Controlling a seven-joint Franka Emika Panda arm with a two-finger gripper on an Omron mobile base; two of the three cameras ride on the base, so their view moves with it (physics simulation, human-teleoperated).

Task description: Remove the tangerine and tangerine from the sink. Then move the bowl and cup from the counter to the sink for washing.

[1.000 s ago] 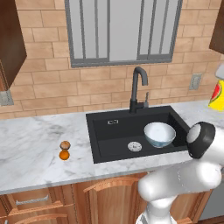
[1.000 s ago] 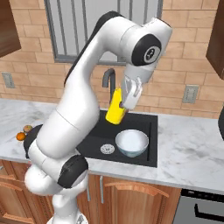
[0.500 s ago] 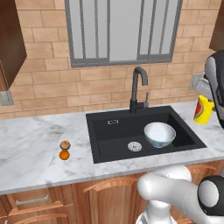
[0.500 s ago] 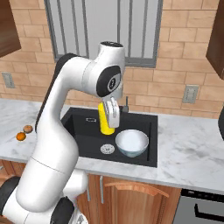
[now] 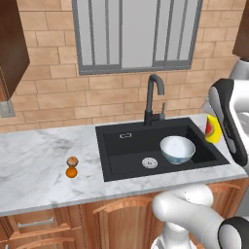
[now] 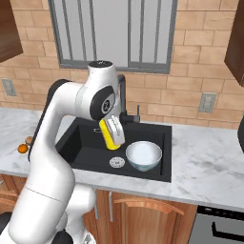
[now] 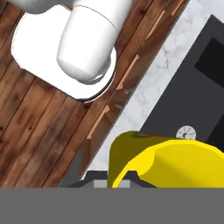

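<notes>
My gripper [image 6: 116, 138] is shut on the yellow cup [image 6: 107, 135], holding it tilted in the air over the black sink [image 6: 86, 138], left of the bowl in the right base view. The cup [image 5: 212, 129] peeks out from behind my arm in the left base view and fills the lower hand view [image 7: 168, 164]. The white bowl [image 5: 177, 149] [image 6: 143, 155] rests in the sink [image 5: 124, 151] beside the silver drain [image 5: 150, 163]. Two tangerines, one tan [image 5: 72, 161] and one bright orange [image 5: 71, 172], lie on the marble counter [image 5: 34, 165] left of the sink.
A dark curved faucet [image 5: 153, 97] rises behind the basin. My own arm [image 6: 71, 119] arches over the sink's left side. Brick wall and a window stand behind the counter. An oven front [image 6: 224, 226] sits at the lower right. The hand view looks down past the counter edge to the wooden floor [image 7: 39, 127].
The arm has carried the cup leftward and down, from high beside the sink's right edge to low over the basin. Bowl and tangerines have not moved.
</notes>
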